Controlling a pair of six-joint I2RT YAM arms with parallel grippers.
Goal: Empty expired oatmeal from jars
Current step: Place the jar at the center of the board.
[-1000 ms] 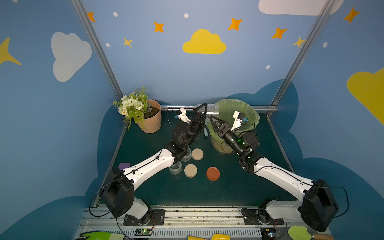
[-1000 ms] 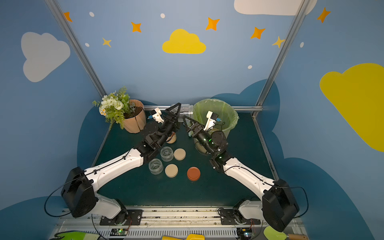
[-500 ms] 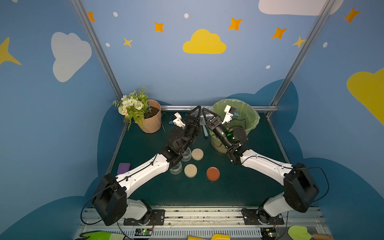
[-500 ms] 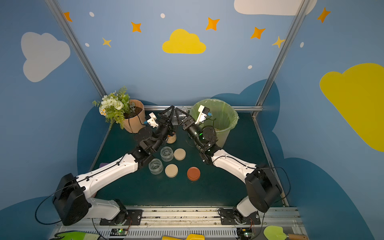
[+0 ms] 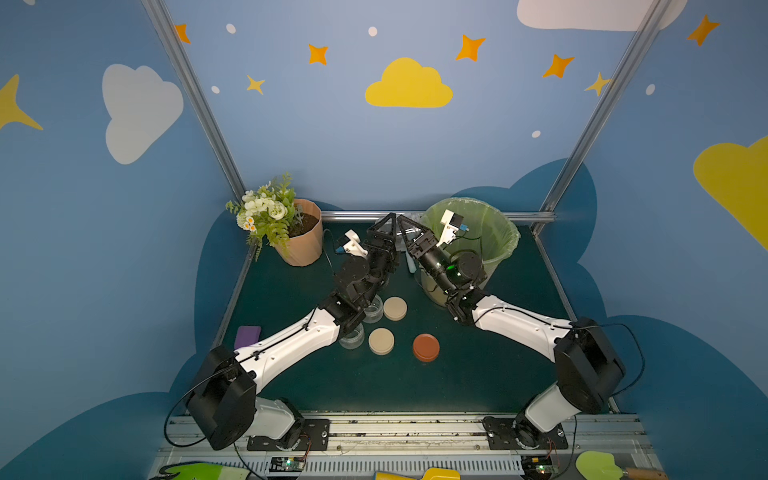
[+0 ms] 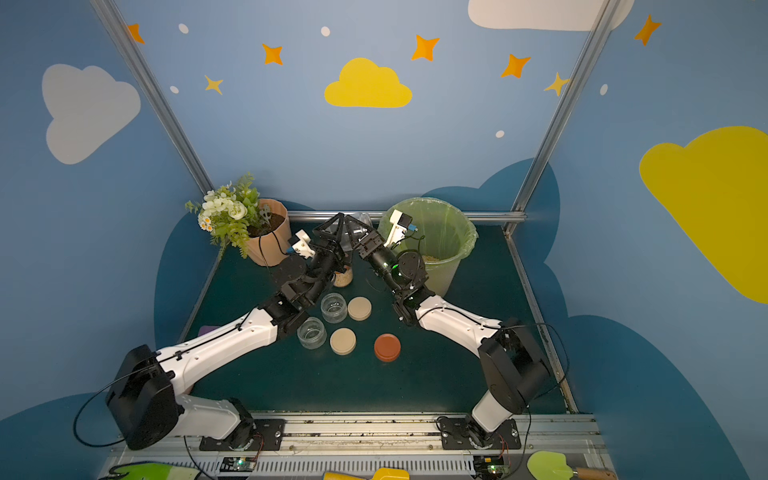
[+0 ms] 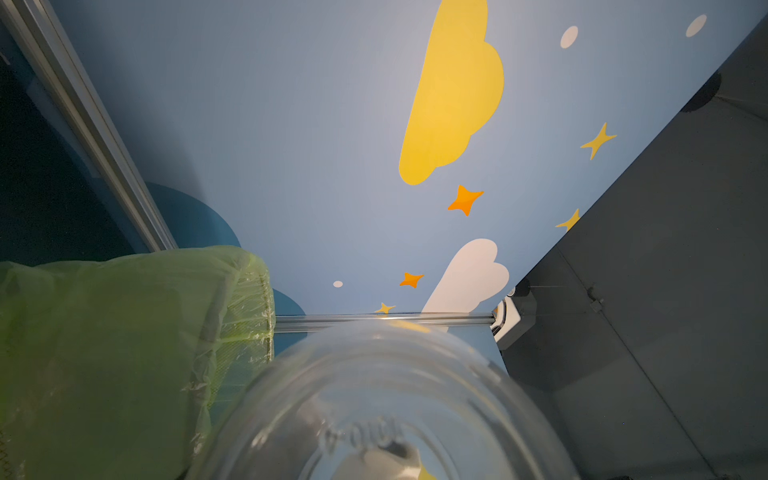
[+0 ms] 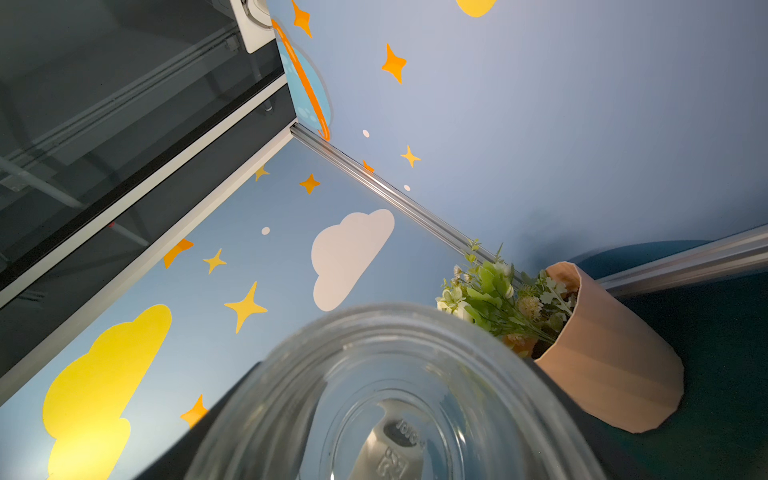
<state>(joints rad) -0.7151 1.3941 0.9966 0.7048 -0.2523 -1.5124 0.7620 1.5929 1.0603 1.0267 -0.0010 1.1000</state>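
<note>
right gripper (image 5: 405, 225) has swung off the bin (image 5: 500, 251) mouth to meet left gripper (image 5: 388, 222). its jaws, wide a second ago, now close on the jar (image 7: 374, 407) that the left jaws also clamp.
jar: raised, just beside the bin rim on the robot's left side; clear and looking empty in both wrist views.
oatmeal (image 6: 430, 258): pale heap inside the bin; more in a second jar (image 6: 343, 277) on the table left of the bin, partly under the left arm.
two empty jars (image 6: 333, 307), two beige lids (image 6: 359, 308), one red lid (image 6: 387, 347): on the table, left of and nearer than the bin.
pot (image 6: 270, 245): far left of the bin.
</note>
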